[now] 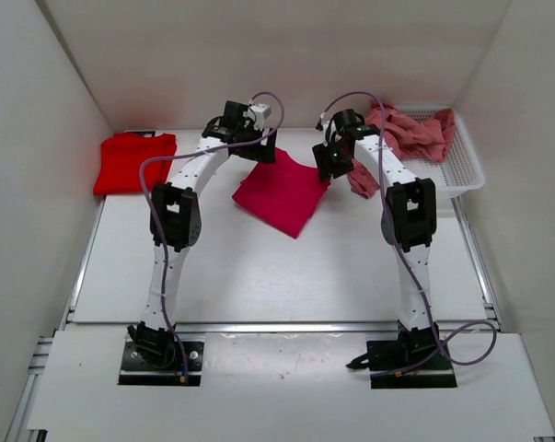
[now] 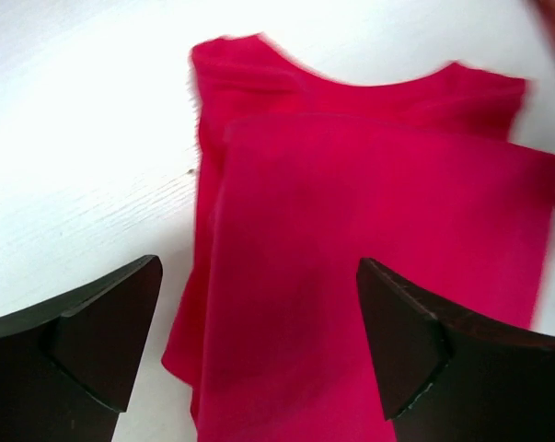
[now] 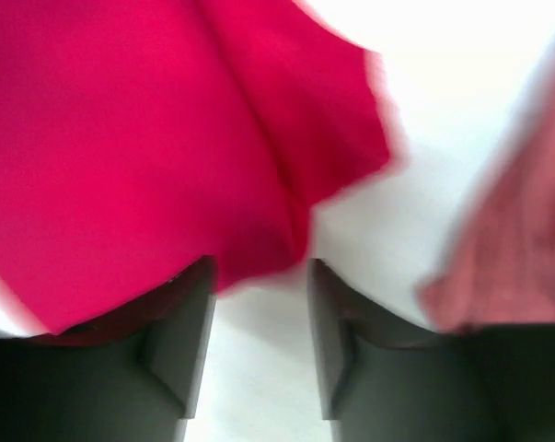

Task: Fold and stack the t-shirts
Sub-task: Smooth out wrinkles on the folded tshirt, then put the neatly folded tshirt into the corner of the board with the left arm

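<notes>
The crimson-magenta t-shirt [image 1: 282, 193] lies folded on the table between the two arms; it also shows in the left wrist view [image 2: 369, 249] and the right wrist view [image 3: 148, 147]. The bright red t-shirt [image 1: 134, 162] lies folded at the far left. The salmon pink t-shirt [image 1: 406, 136] hangs crumpled over the basket's edge and shows blurred in the right wrist view [image 3: 507, 258]. My left gripper [image 1: 263, 152] [image 2: 259, 304] is open above the magenta shirt's far-left edge. My right gripper [image 1: 330, 168] [image 3: 261, 276] is open at its right corner, holding nothing.
A white mesh basket [image 1: 461, 166] stands at the back right, holding the pink shirt. White walls enclose the table at left, back and right. A metal rail [image 1: 277, 326] runs across the near edge by the arm bases.
</notes>
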Controlling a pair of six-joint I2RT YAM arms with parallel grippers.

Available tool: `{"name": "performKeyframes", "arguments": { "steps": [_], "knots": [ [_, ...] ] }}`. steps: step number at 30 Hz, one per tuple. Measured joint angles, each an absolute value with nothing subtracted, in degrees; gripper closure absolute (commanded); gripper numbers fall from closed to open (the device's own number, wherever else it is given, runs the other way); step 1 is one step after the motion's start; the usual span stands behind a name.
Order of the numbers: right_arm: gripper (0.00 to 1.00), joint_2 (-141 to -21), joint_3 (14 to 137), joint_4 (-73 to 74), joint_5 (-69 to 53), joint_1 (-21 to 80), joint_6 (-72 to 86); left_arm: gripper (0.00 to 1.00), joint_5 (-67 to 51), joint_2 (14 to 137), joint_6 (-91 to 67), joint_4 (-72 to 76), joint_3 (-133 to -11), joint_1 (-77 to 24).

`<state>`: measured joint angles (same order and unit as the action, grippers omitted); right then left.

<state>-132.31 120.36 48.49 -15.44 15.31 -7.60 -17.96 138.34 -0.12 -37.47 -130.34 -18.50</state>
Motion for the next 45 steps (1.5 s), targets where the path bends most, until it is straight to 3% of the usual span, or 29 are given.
{"name": "performKeyframes", "arguments": {
  "steps": [3,7,14,22,28,31,32,33,39,45],
  "knots": [
    [0.36,-134.4,121.3,47.9,-6.2,15.3,-6.2,0.02,-13.1,141.1,0.3,-37.4,-131.1,-18.9],
    [0.37,-134.8,122.2,47.5,-1.2,15.4,-5.9,0.01,-13.7,140.7,1.1,-38.6,-130.2,-17.0],
    [0.39,-132.6,122.7,47.2,-2.2,17.8,-5.8,0.02,-24.9,136.5,3.6,-42.0,-121.6,-12.2],
    [0.42,-125.8,122.6,47.5,-5.5,19.6,-6.4,0.04,-26.5,137.3,4.6,-46.4,-117.6,-15.4],
    [0.43,-119.3,121.8,47.5,-6.1,18.9,-7.6,0.31,-26.1,138.3,4.7,-46.1,-117.6,-17.8],
    [0.44,-117.1,121.8,47.4,-6.3,18.6,-8.2,0.69,-25.7,138.7,4.6,-45.9,-117.7,-18.2],
    [0.44,-116.6,121.7,47.2,-6.3,18.6,-8.3,0.90,-25.4,139.0,4.7,-46.0,-117.8,-18.3],
    [0.43,-115.9,121.4,47.2,-6.3,18.6,-8.7,1.00,-25.5,139.4,4.5,-45.9,-118.0,-18.5],
    [0.44,-113.5,119.6,47.1,-6.0,18.6,-9.7,1.00,-21.9,139.5,4.6,-47.1,-120.1,-19.3],
    [0.45,-113.4,119.3,47.1,-5.6,18.8,-10.4,1.00,-11.2,139.2,9.0,-47.6,-126.3,-19.4]
  ]
}}
